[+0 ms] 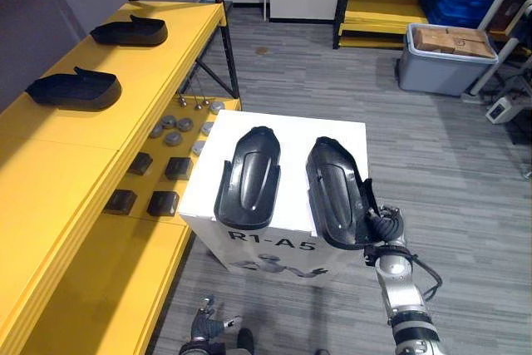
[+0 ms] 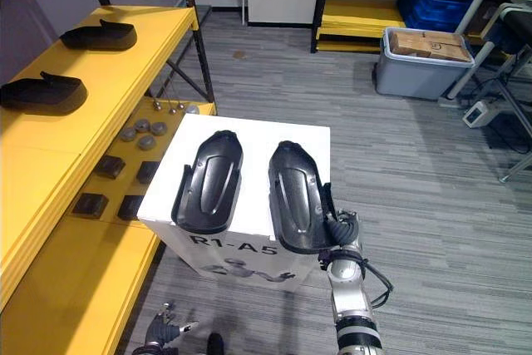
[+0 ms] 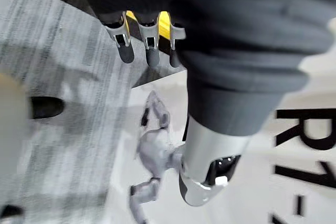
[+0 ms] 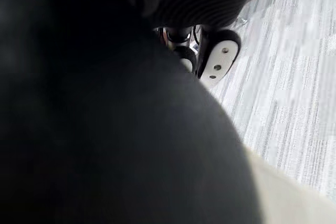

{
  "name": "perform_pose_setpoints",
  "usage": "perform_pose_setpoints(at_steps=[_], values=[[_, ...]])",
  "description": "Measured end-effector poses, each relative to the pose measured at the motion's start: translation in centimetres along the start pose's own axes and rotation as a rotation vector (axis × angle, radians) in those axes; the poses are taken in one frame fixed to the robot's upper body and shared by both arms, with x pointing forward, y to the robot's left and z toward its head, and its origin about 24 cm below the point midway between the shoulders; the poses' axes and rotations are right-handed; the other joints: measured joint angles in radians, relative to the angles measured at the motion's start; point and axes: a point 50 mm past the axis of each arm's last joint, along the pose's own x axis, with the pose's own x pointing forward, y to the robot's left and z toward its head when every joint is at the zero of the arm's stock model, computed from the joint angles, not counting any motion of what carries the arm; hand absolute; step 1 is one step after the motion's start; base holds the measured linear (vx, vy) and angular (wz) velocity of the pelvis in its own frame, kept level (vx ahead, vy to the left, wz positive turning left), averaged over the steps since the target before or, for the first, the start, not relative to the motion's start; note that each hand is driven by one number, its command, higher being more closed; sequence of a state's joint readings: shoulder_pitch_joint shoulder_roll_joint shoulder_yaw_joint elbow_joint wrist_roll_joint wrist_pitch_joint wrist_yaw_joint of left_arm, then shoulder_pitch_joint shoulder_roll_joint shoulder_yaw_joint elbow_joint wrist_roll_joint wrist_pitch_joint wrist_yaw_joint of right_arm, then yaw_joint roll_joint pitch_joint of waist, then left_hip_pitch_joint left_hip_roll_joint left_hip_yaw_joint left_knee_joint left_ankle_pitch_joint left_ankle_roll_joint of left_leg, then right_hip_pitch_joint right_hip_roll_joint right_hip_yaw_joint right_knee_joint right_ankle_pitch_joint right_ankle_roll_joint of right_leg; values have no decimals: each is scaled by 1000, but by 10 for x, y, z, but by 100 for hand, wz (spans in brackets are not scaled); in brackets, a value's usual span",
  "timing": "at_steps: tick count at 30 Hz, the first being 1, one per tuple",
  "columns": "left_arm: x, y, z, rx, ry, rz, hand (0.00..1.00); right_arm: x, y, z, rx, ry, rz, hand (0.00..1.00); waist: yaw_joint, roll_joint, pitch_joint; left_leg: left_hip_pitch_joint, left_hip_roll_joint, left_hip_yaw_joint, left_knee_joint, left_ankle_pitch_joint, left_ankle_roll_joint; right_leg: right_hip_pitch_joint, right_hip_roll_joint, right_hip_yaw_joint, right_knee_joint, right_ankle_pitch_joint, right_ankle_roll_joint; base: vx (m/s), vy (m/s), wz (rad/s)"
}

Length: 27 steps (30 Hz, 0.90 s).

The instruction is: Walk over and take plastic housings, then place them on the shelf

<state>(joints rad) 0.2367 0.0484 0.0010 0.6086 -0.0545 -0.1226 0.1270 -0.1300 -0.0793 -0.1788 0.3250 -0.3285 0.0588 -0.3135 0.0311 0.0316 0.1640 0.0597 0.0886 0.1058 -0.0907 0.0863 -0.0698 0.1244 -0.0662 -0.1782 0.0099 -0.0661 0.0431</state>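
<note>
2 black plastic housings lie side by side on the white box (image 1: 291,126): the left housing (image 1: 249,176) and the right housing (image 1: 337,193). the right hand (image 1: 384,229) touches the right housing's near end, and i cannot tell its grip because the fingers are hidden. the left hand (image 1: 206,322) hangs low by the box with its fingers relaxed and apart. 2 more housings (image 1: 73,89) rest on the yellow shelf (image 1: 125,139).
</note>
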Motion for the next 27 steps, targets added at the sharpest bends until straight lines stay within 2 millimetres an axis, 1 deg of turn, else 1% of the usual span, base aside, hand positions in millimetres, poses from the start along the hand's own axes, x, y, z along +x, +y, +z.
perform_pose_setpoints(at_steps=[1, 3, 4, 5, 7, 8, 10, 12, 14, 16, 17, 18, 19, 21, 22, 25, 27], values=[[1, 6, 9, -19, -40, 28, 0, -2, -8, 8, 15, -42, -34, 100, -2, 0, 0, -1, 0, 0, 0, 0, 0, -1, 0, 0, 1, 0, 0, 0, 0, 0], [1, 12, 19, -37, -83, 55, 0, -3, -17, 17, 31, -84, -78, 100, -4, 0, -1, -2, 1, 1, 3, 0, 0, -3, 0, 2, 1, 0, 0, 0, 0, 0], [0, 16, 28, -48, -127, 76, 0, -4, -27, 25, 42, -119, -128, 100, -4, 0, -1, -4, 0, 0, 3, 0, 0, -5, -1, 2, 1, 0, 0, 0, 0, 0], [-2, 17, 33, -62, -149, 90, 0, -6, -33, 28, 44, -139, -155, 100, -3, 0, -1, -4, 0, 0, 3, 0, 0, -5, -3, 1, 1, 0, 0, -34, 24, -1], [-10, 25, 53, -120, -252, 144, 0, -8, -48, 45, 57, -217, -236, 100, -12, -1, -1, -4, -2, -1, 3, 0, 0, -5, -5, 1, 1, 0, 1, -31, 26, 0], [-11, 26, 59, -129, -281, 153, 0, -9, -51, 49, 56, -236, -250, 100, -13, -1, -1, -4, -2, -1, 3, 0, 0, -5, -5, 1, 1, 0, 1, 0, 0, 0], [-19, 30, 82, -150, -395, 173, 0, -14, -59, 63, 45, -307, -300, 100, -15, -1, -2, -4, -3, -1, 3, 0, 0, -5, -5, 1, 1, -1, 1, 0, 0, 0], [-24, 30, 96, -163, -462, 173, 0, -17, -61, 69, 38, -342, -316, 100, -14, -1, -4, -5, -4, -3, 3, 0, 0, -5, -5, 0, 1, -1, 1, 0, 0, 0], [-33, 26, 118, -198, -565, 161, 0, -22, -60, 79, 35, -386, -332, 100, -15, -1, -10, -7, -5, -6, 4, 0, 0, -6, -5, -3, 2, -1, 2, 0, 12, 6], [-45, 15, 141, -244, -682, 114, 0, -26, -56, 88, 30, -433, -326, 100, -17, -1, -22, -10, -5, -15, 4, 0, 0, -7, -5, -11, 7, -1, 2, 2, 4, 11], [-48, 12, 148, -247, -711, 95, 0, -27, -54, 91, 22, -445, -322, 100, -16, -1, -26, -10, -4, -18, 4, 0, 0, -8, -5, -13, 11, -1, 2, 4, 4, 13], [-54, 4, 159, -253, -766, 57, 0, -30, -51, 95, 12, -469, -309, 100, -17, -1, -31, -10, -4, -23, 4, 0, 0, -8, -5, -19, 17, -1, 2, 6, 5, 10], [-56, -1, 165, -256, -792, 32, 0, -31, -48, 98, 5, -484, -303, 100, -17, -1, -33, -9, -4, -24, 4, 0, 0, -7, -4, -20, 19, -1, 2, 8, 9, 8], [-64, -21, 182, -263, -864, -63, 0, -37, -35, 108, -23, -546, -254, 100, -16, -1, -42, -8, -4, -24, 4, 0, 0, -7, -5, -20, 20, -1, 2, 0, 0, 0], [-66, -26, 185, -265, -874, -89, 0, -38, -30, 111, -29, -560, -238, 100, -16, -1, -45, -8, -4, -24, 4, 0, 0, -7, -5, -20, 20, -1, 2, 0, 0, 0], [-73, -56, 200, -303, -915, -247, 0, -46, -10, 125, -52, -640, -165, 100, -17, -1, -50, -4, -2, -23, 4, 0, 0, -10, -4, -17, 30, -1, 2, 0, 0, 0], [-77, -68, 206, -306, -932, -307, 0, -49, -4, 128, -59, -661, -143, 100, -17, -1, -58, -5, -1, -21, 4, 0, 0, -20, -4, -14, 36, -1, 2, -13, 7, -3]])
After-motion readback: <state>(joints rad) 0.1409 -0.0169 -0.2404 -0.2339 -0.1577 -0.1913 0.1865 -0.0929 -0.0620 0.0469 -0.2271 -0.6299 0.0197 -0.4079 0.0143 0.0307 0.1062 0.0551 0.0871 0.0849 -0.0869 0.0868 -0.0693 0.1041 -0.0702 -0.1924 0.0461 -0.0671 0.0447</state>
